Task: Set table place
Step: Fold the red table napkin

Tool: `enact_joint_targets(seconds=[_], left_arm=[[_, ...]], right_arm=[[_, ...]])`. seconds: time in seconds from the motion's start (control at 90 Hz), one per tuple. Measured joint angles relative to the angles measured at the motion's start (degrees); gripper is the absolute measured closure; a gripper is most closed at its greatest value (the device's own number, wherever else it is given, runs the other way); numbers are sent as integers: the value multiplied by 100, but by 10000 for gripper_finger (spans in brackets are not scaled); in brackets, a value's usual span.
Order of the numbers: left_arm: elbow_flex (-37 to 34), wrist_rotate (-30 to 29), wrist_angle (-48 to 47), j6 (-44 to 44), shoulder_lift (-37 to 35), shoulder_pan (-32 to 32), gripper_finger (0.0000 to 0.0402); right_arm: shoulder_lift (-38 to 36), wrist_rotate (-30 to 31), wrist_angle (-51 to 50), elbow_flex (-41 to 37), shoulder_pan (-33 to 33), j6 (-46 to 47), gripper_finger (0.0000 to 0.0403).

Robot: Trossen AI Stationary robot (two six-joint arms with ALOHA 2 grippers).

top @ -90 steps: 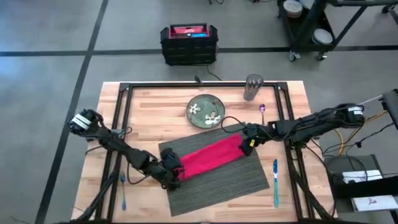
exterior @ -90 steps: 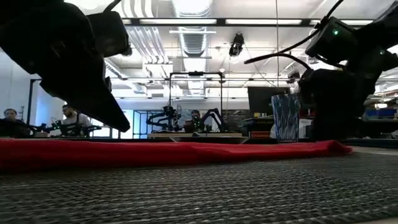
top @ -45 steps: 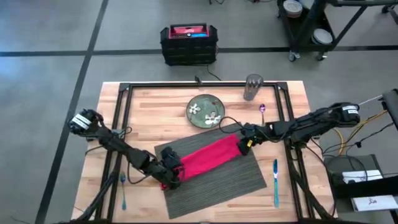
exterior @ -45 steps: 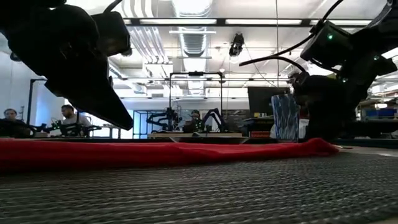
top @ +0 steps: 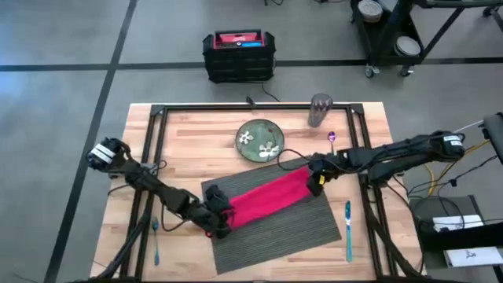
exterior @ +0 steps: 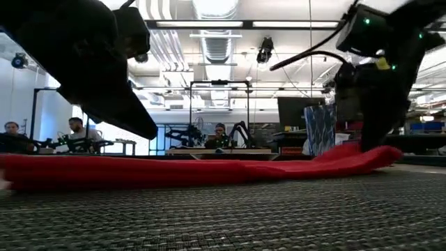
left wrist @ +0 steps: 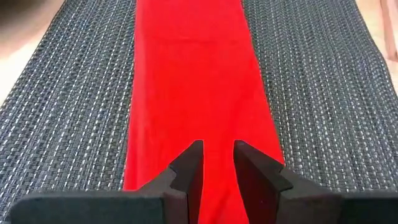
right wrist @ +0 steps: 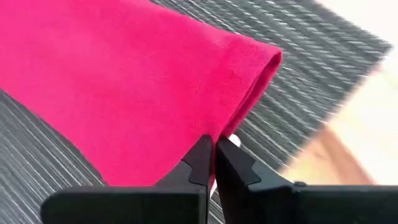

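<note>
Here the right pincer (top: 316, 178), right of centre, pinches the red napkin's (top: 267, 198) end, lifting it slightly, while the left pincer (top: 219, 219) at lower left hovers open just above the other end. The napkin lies diagonally across the grey placemat (top: 295, 228) mid-surface (top: 189, 134). Uneven pulling might slip the cloth free or drag the placemat askew; both arms reach low, nearly flat, toward centre.

Grey concrete floor (top: 63, 47) with dark seams; black crate (top: 238, 55) beyond table; ceiling strip lights (exterior: 209, 24); seated people (exterior: 77, 132) far off.
</note>
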Motion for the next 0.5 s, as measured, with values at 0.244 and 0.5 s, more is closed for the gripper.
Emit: enact_joint_targets(seconds=[0.244, 0.5], left_arm=[[2, 0, 129, 2, 0, 31, 326], [2, 0, 153, 4, 0, 38, 326]], right_arm=[[-200, 351, -1198, 690, -2, -63, 403], [132, 53, 463, 1026, 199, 15, 403]])
